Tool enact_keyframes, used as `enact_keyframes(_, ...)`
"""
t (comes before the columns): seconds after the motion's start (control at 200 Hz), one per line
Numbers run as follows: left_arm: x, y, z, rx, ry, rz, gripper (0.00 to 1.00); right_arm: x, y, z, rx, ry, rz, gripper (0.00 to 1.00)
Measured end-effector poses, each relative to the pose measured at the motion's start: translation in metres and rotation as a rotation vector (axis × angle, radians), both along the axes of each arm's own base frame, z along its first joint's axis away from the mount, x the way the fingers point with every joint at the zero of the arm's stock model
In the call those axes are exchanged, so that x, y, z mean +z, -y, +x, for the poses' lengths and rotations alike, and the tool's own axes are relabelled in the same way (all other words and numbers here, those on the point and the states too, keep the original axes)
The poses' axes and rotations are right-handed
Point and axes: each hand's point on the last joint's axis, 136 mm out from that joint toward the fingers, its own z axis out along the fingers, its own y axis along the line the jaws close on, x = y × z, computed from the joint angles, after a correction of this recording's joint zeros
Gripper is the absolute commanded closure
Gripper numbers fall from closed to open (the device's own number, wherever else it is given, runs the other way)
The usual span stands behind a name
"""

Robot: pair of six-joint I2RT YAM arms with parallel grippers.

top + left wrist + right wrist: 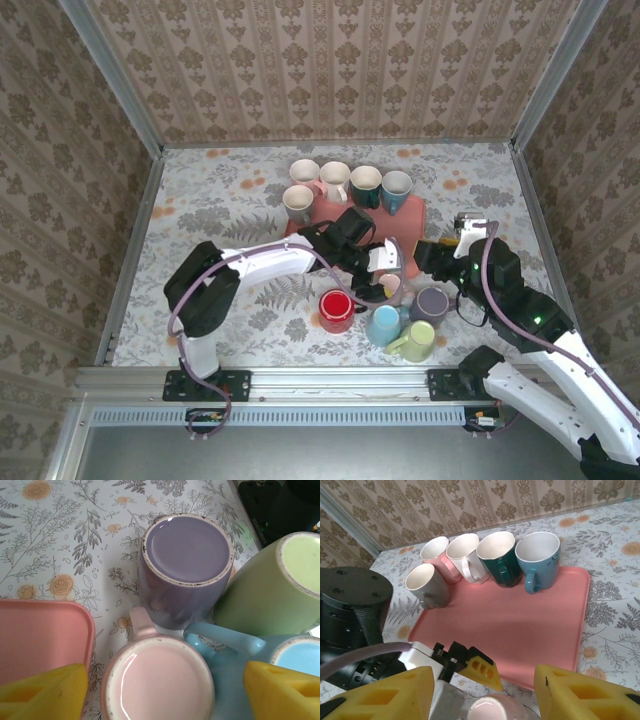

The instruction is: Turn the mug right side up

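Grasping seems the step in hand: the left gripper (165,697) has its fingers (45,692) spread on both sides of the upside-down pink mug (157,680), not pinching yet. Next they must close, lift and turn it. Beyond them its camera gives a purple mug (185,555); the right gripper (485,695), also spread and empty, sees five upright mugs (496,555) at the tray (520,630).

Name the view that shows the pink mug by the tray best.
Left wrist: the pink mug is close, its base and handle plain. Top external shows it small beside the left gripper; right wrist catches its top edge.
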Motion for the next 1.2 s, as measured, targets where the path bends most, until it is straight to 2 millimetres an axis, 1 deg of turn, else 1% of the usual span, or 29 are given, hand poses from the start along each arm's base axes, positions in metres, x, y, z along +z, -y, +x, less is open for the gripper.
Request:
enact_keyframes(0.085,-0.007,0.002,0.001,0.003,0.004,0.016,0.18,0.000,0.000,0.000,0.001,-0.001,0.001,0.44)
enact_keyframes(0.255,-0.008,0.003,0.007,0.021,0.029,0.026,0.18,0.000,0.000,0.000,0.003,-0.002,0.002,0.44)
enact_keyframes(0.425,-0.019,0.003,0.011,0.030,0.039,0.052,0.18,-0.005,0.000,0.000,0.000,-0.010,-0.002,0.44)
enact_keyframes(0.605,-0.038,0.003,0.014,0.034,0.034,0.096,0.22,-0.008,-0.001,0.001,0.005,-0.018,-0.002,0.44)
enact_keyframes(0.69,-0.038,0.003,0.015,0.033,0.040,0.095,0.24,-0.010,-0.001,0.001,0.008,-0.022,-0.002,0.44)
enact_keyframes(0.77,-0.037,0.004,0.015,0.034,0.043,0.096,0.29,-0.012,-0.002,0.001,0.011,-0.029,0.001,0.44)
enact_keyframes(0.94,-0.036,0.004,0.017,0.032,0.055,0.096,0.46,-0.016,-0.002,0.000,0.010,-0.040,0.006,0.44)
enact_keyframes(1.075,-0.035,0.002,0.018,0.035,0.062,0.101,0.61,-0.016,-0.002,0.001,0.010,-0.040,0.007,0.44)
enact_keyframes(1.2,-0.030,-0.008,0.022,0.056,0.082,0.131,0.63,-0.016,-0.002,0.000,0.010,-0.041,0.010,0.44)
